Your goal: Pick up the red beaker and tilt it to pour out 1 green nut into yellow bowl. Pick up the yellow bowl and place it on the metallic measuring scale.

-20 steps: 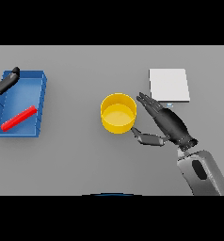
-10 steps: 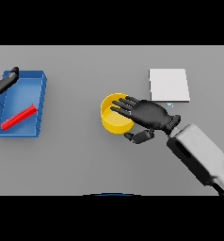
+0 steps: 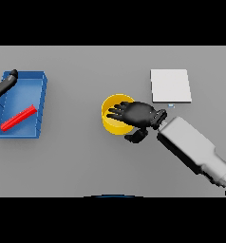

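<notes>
Dark right robot hand point(image 3: 139, 115) spread over yellow bowl point(image 3: 113, 121), thumb outside rim

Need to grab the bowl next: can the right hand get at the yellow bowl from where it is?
Probably yes: the right hand is spread over the yellow bowl, thumb outside its near rim, nothing between them.

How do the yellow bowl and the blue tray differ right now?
The yellow bowl is round; the blue tray is rectangular and larger. The bowl sits mid-table with the right hand spread over it, fingers reaching across its rim; the tray lies at the far left with the left hand at its upper corner. The tray holds a red beaker lying on its side. Both rest on the table.
</notes>
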Controlling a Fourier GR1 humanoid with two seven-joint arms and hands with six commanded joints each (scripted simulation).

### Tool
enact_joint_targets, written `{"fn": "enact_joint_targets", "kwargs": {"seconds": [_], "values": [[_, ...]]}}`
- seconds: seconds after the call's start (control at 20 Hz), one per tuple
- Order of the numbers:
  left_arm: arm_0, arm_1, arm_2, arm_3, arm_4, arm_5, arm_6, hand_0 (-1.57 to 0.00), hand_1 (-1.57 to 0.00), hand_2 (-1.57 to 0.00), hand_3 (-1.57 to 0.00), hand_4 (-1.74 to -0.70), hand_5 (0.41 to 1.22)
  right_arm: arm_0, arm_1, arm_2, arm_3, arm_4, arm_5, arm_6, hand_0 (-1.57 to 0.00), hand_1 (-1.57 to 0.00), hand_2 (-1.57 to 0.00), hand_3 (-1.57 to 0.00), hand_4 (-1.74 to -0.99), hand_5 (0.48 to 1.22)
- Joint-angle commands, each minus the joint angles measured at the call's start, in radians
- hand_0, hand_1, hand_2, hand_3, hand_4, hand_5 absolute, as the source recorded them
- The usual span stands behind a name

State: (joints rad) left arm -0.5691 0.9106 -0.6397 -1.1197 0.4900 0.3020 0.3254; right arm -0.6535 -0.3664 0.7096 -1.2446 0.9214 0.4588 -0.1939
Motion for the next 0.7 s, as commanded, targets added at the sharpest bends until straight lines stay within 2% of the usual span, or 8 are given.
{"fn": "enact_joint_targets", "kwargs": {"seconds": [0.0, 0.15, 0.3, 0.35, 0.4, 0.5, 0.55, 0.65], "values": [[-0.004, 0.002, 0.004, 0.006, 0.001, -0.003, 0.0, 0.0, 0.0, 0.0, 0.0, -0.72, 0.684, -0.018, 0.006, 0.007, 0.021, 0.008, 0.009, 0.007, 0.0, 0.0, 0.0, 0.0, -1.266, 0.72], [0.013, 0.02, 0.006, -0.019, 0.004, -0.007, -0.025, 0.0, 0.0, 0.0, 0.0, -0.72, 0.686, -0.036, 0.012, 0.023, 0.063, 0.014, 0.027, -0.005, 0.0, 0.0, 0.0, 0.0, -1.281, 0.74], [0.008, 0.016, 0.01, -0.026, 0.013, 0.001, -0.01, 0.0, 0.0, 0.0, 0.0, -0.72, 0.686, -0.041, 0.035, 0.012, 0.075, -0.003, 0.044, 0.015, 0.0, 0.0, 0.0, 0.0, -1.305, 0.763], [0.014, 0.018, 0.008, -0.024, 0.011, 0.003, -0.007, 0.0, 0.0, 0.0, 0.0, -0.72, 0.685, -0.041, 0.05, 0.006, 0.083, -0.008, 0.055, 0.044, 0.0, 0.0, 0.0, -0.02, -1.319, 0.787], [0.012, 0.022, 0.008, -0.029, 0.011, 0.002, 0.0, 0.0, 0.0, 0.0, 0.0, -0.71, 0.686, -0.038, 0.051, 0.005, 0.085, -0.013, 0.062, 0.04, 0.0, -0.02, -0.02, -0.04, -1.336, 0.81], [0.021, 0.02, 0.009, -0.025, 0.01, 0.003, -0.019, 0.0, 0.0, 0.0, 0.0, -0.71, 0.691, -0.041, 0.047, 0.006, 0.086, -0.011, 0.067, 0.035, -0.29, -0.24, -0.18, -0.17, -1.387, 0.873], [0.027, 0.019, 0.01, -0.025, 0.012, 0.0, -0.029, 0.0, 0.0, 0.0, 0.0, -0.72, 0.692, -0.033, 0.047, 0.02, 0.086, 0.001, 0.059, 0.033, -0.54, -0.47, -0.31, -0.26, -1.42, 0.943], [0.007, 0.015, 0.01, -0.009, 0.006, -0.002, -0.018, 0.0, 0.0, 0.0, 0.0, -0.72, 0.692, -0.036, 0.04, 0.021, 0.087, -0.005, 0.058, -0.002, -0.91, -0.87, -0.69, -0.46, -1.512, 1.043]]}}
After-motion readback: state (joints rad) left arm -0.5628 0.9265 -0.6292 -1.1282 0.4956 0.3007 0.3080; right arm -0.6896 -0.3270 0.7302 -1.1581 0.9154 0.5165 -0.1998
